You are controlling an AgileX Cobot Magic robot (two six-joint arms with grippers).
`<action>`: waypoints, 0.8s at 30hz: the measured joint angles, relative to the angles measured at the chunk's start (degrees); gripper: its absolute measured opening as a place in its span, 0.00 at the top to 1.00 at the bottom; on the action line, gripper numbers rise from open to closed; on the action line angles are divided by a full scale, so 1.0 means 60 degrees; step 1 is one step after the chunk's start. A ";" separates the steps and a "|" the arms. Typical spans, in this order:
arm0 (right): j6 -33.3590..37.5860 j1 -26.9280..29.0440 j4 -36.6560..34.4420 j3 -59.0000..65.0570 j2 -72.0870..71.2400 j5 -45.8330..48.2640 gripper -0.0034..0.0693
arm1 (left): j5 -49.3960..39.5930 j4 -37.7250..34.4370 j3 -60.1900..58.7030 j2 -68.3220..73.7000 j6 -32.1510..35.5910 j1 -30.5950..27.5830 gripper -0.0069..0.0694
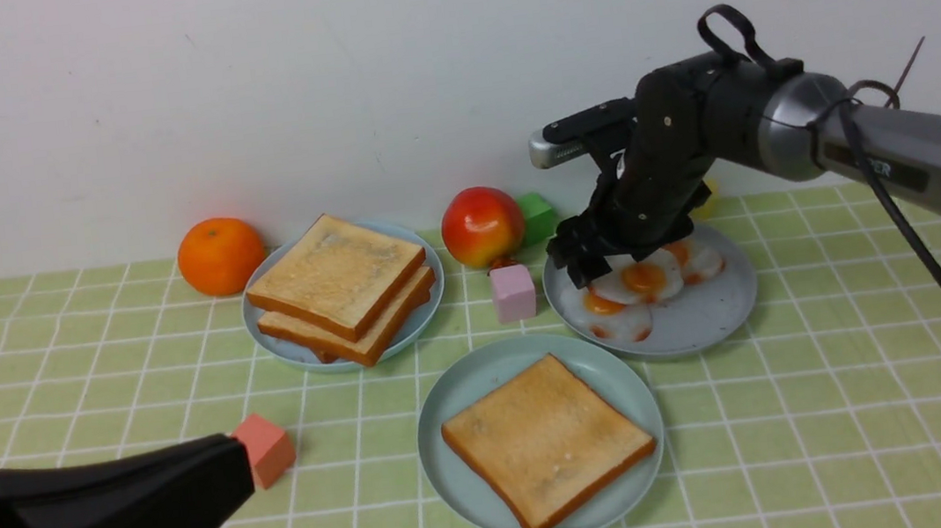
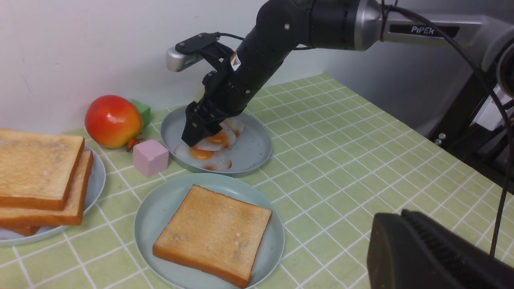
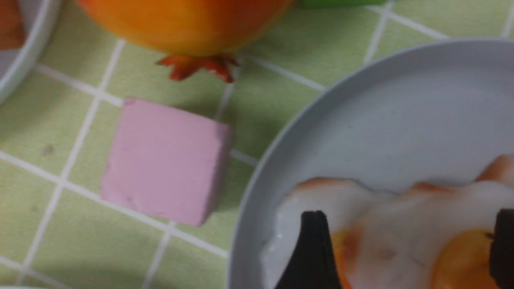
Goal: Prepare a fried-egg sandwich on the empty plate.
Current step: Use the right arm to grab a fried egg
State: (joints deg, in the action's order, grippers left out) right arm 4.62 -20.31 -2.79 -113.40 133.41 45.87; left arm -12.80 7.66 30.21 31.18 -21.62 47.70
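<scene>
Toast (image 1: 548,441) waits on the teal plate (image 1: 467,388), so the right claw (image 1: 590,266), jaws spread wide, straddles the top egg (image 1: 645,278) for pickup; left claw (image 1: 232,468) sits closed, parked clear.

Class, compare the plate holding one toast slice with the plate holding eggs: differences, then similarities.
The toast plate is pale teal and nearer the robot; the egg plate is greyer and farther back. The toast plate has no arm over it; the egg plate has the open right gripper over its fried eggs. Both are round, low-rimmed.
</scene>
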 joint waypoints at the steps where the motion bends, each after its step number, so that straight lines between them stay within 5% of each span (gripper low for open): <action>1: -0.0093 -0.0091 0.0140 0.0000 0.0021 -0.0038 0.19 | 0.0000 0.0000 0.0000 0.0000 0.0000 0.0000 0.88; 9: -0.1272 -0.0326 0.1800 -0.0028 0.0352 -0.0440 0.19 | 0.0010 0.0000 0.0000 0.0000 0.0000 0.0000 0.88; 18: -0.1391 -0.0326 0.1941 -0.0103 0.0428 -0.0352 0.22 | 0.0010 0.0000 0.0000 0.0000 0.0000 0.0000 0.87; 22: -0.1228 -0.0335 0.1963 -0.0105 0.0438 -0.0331 0.30 | 0.0017 0.0000 0.0000 0.0000 0.0000 0.0000 0.87; 24: -0.1022 -0.0337 0.1963 -0.0105 0.0438 -0.0302 0.41 | 0.0017 0.0000 0.0000 0.0000 -0.0009 0.0000 0.87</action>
State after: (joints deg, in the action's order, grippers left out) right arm -1.51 -22.34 8.99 -114.03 136.03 44.05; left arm -12.70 7.66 30.21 31.18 -21.68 47.70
